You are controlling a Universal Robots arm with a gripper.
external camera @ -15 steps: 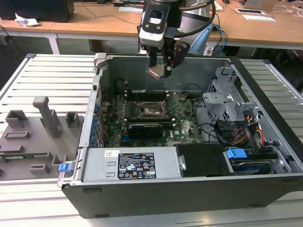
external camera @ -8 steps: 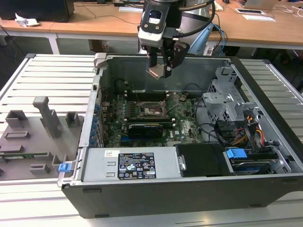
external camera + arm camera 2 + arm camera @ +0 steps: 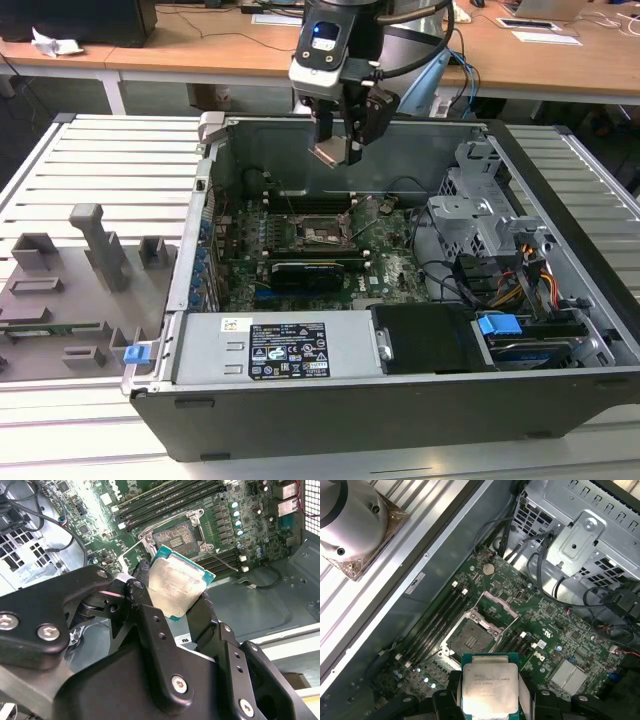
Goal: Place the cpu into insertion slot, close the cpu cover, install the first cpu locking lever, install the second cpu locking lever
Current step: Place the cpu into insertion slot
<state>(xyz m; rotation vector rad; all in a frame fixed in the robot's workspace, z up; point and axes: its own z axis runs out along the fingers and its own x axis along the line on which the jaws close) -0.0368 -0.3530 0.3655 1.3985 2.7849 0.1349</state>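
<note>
My gripper (image 3: 337, 150) hangs above the open computer case, shut on the cpu (image 3: 176, 586), a flat square chip with a pale silver top and green edge, seen also as the cpu (image 3: 490, 687) in the first wrist view. Black fingers (image 3: 141, 587) clamp it on two opposite sides. Below on the motherboard lies the insertion slot (image 3: 468, 641), open and bare, the insertion slot (image 3: 325, 235) in the exterior view. The cpu cover (image 3: 496, 614) stands swung up from the slot at its hinged side. The chip hovers well above the board, apart from the slot.
A drive cage (image 3: 480, 200) and cable bundles (image 3: 520, 280) fill the case on the exterior view's right. A power supply (image 3: 270, 350) lies along the near side. A long black card (image 3: 310, 270) sits near the slot. Grey fixtures (image 3: 90, 260) stand on the slatted table outside the case.
</note>
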